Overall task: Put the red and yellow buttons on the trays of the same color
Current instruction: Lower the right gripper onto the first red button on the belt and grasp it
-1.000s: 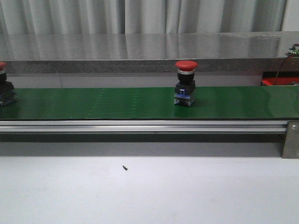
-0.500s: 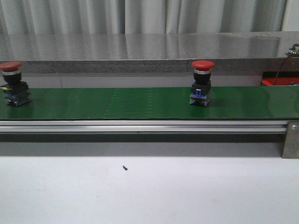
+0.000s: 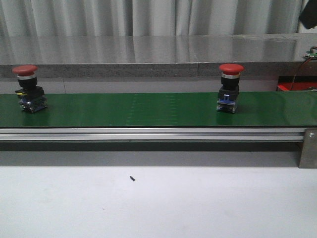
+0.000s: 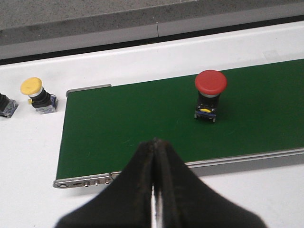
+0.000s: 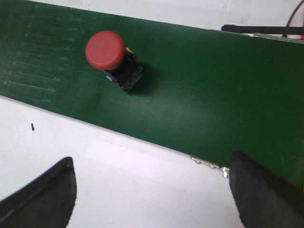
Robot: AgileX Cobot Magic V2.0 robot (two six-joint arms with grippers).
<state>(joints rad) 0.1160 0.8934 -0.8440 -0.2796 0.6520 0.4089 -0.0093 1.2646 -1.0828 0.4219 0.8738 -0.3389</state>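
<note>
- Nearest to me is a bare white table (image 3: 158, 203) with one tiny dark speck (image 3: 132, 178) lying on it.
- Beyond the table runs a silver metal rail (image 3: 148, 134), and just behind it a long green conveyor belt (image 3: 148, 109) crossing the scene from side to side.
- Two red buttons stand upright on the belt, well apart. The left red button (image 3: 28, 89) is near the left end; the right red button (image 3: 230, 88) is right of centre. Each has a red mushroom cap on a dark body.
- The left gripper (image 4: 155, 142) hangs above the belt's near edge, its two black fingers pressed together with nothing between them. In its wrist view the left red button (image 4: 209, 95) stands on the belt beyond the fingertips.
- Off the end of the belt, on the white surface, a yellow button (image 4: 36, 94) sits upright, with another dark object (image 4: 5, 105) beside it at the picture edge.
- The right gripper (image 5: 152, 190) hovers over the table's edge by the belt, its black fingers (image 5: 42, 194) spread wide and holding nothing. The right red button (image 5: 114, 58) is on the belt beyond them.
- Farthest back are a grey stone-like counter (image 3: 148, 52) and pale curtains (image 3: 148, 17). No trays can be seen.
</note>
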